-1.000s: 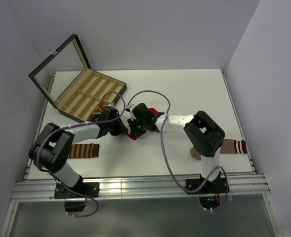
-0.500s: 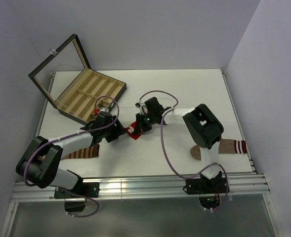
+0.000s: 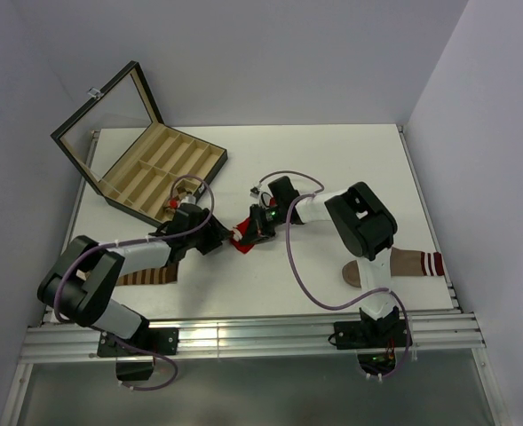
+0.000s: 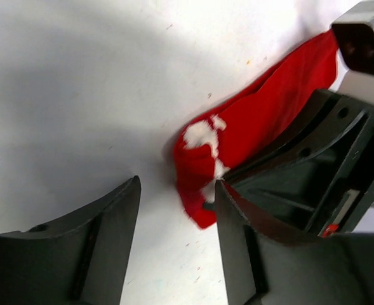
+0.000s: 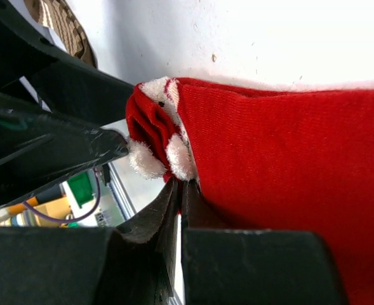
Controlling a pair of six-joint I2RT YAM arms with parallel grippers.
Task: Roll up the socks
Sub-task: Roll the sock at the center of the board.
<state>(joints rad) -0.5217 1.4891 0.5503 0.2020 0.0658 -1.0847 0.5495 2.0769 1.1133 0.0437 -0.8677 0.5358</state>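
The red sock [image 4: 256, 121] has white patches — the striped sock [image 3: 150, 273] is brown and cream.

The left claw [image 4: 176, 190] stands open over the table [image 4: 79, 76], one finger touching the bunched red sock [image 4: 269, 108].

A robotics lab cell. Plain pale walls [image 3: 288, 62] box in a white tabletop [image 3: 350, 151], silver aluminium rails [image 3: 261, 335] at bottom.
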